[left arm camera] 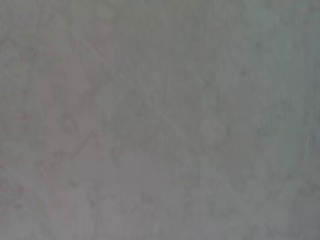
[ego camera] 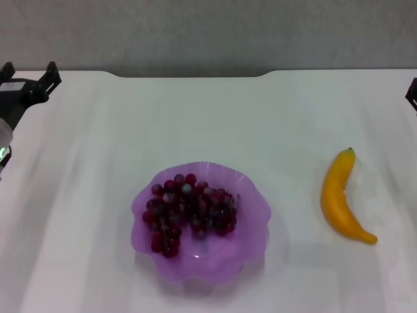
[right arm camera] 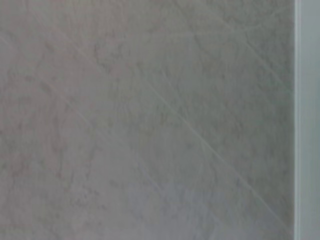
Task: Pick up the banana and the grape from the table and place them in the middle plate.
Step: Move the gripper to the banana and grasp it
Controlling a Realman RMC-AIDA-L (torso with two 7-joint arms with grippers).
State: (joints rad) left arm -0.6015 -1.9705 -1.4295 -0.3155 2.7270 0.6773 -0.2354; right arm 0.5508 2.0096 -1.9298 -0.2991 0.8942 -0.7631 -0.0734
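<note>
my left hand [ego camera: 29,78] sits at the far left corner of the counter [ego camera: 85,143], well away from the fruit; its two dark fingers stand apart with nothing between them, so it is wide and empty. of my right hand [ego camera: 412,94] only a dark sliver shows at the right edge, and i cannot tell how it is set. both wrist views show only a blank grey surface, probably the wall.

the grape [ego camera: 189,212] already lies inside the middle plate [ego camera: 257,235], heaped a little left of its centre. that half looks done. the banana [ego camera: 342,199] lies on the counter, well to the right of the plate, stem toward the far edge. it is what remains: pick it up, carry it left, set it beside the grapes.
</note>
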